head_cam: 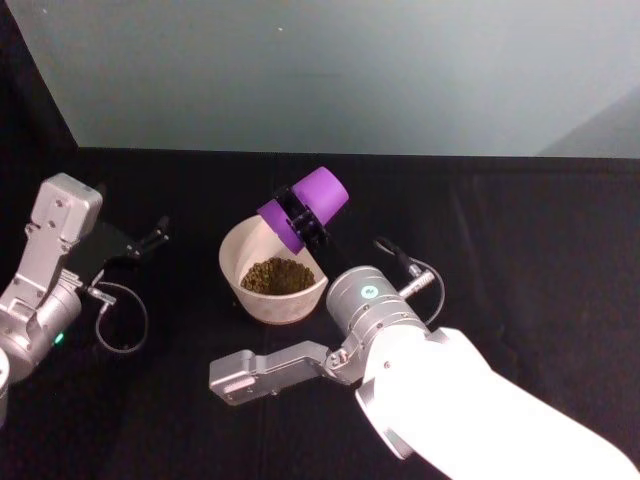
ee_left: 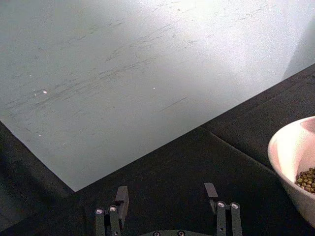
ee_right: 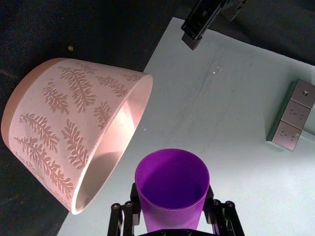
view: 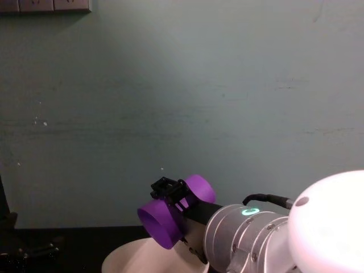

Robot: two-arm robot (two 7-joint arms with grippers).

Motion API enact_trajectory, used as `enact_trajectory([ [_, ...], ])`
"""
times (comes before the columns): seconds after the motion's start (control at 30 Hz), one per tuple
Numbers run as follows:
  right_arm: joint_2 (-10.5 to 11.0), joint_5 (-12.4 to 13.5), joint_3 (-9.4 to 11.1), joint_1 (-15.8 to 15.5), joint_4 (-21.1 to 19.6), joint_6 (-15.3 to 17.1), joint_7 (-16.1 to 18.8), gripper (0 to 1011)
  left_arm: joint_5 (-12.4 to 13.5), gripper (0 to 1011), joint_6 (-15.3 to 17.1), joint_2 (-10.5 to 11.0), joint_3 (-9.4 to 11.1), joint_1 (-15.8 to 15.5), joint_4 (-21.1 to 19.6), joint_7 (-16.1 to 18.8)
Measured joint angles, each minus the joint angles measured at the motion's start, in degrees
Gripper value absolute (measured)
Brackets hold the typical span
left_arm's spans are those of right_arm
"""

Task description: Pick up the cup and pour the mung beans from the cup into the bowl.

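Note:
The purple cup (head_cam: 318,198) is tipped on its side above the far rim of the cream-pink bowl (head_cam: 232,252), mouth toward the bowl. My right gripper (head_cam: 301,222) is shut on the cup. In the right wrist view the cup (ee_right: 172,187) looks empty inside, and the bowl (ee_right: 64,113) shows a leaf pattern on its wall. Mung beans (head_cam: 277,275) lie in the bowl's bottom. From the chest, the cup (view: 170,220) hangs just over the bowl's rim (view: 122,259). My left gripper (head_cam: 150,240) stands open left of the bowl, its fingers (ee_left: 121,199) apart with nothing between them.
Black cloth covers the table (head_cam: 520,240), which ends at a pale wall (head_cam: 350,70) behind. A cable (head_cam: 125,320) loops beside the left arm. Wall sockets (ee_right: 290,115) sit on the wall. My right arm (head_cam: 420,360) spans the front right of the table.

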Motion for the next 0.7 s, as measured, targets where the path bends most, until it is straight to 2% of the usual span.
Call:
enact_trajectory([
  [0.13, 0.0, 0.46, 0.39, -0.17, -0.33, -0.12, -0.12, 724, 0.0, 1000, 0.0, 0.0, 0.0, 0.0, 0.0, 0.0],
  [0.23, -0.02, 2.27, 1.51, -0.59, -1.0, -0.24, -0.63, 724, 0.0, 1000, 0.0, 0.0, 0.0, 0.0, 0.0, 0.0],
  [0.37, -0.24, 6.43, 4.01, -1.57, -2.35, -0.28, -1.51, 724, 0.0, 1000, 0.0, 0.0, 0.0, 0.0, 0.0, 0.0],
  [0.47, -1.23, 11.68, 7.84, -2.92, -3.52, 0.66, -2.13, 724, 0.0, 1000, 0.0, 0.0, 0.0, 0.0, 0.0, 0.0],
  [0.53, -1.92, 13.83, 9.54, -3.53, -3.89, 1.26, -2.39, 724, 0.0, 1000, 0.0, 0.0, 0.0, 0.0, 0.0, 0.0],
  [0.57, -2.55, 15.99, 11.27, -4.06, -4.23, 1.8, -2.6, 724, 0.0, 1000, 0.0, 0.0, 0.0, 0.0, 0.0, 0.0],
  [0.7, -4.08, 20.63, 14.96, -5.2, -4.9, 2.53, -3.28, 724, 0.0, 1000, 0.0, 0.0, 0.0, 0.0, 0.0, 0.0],
])
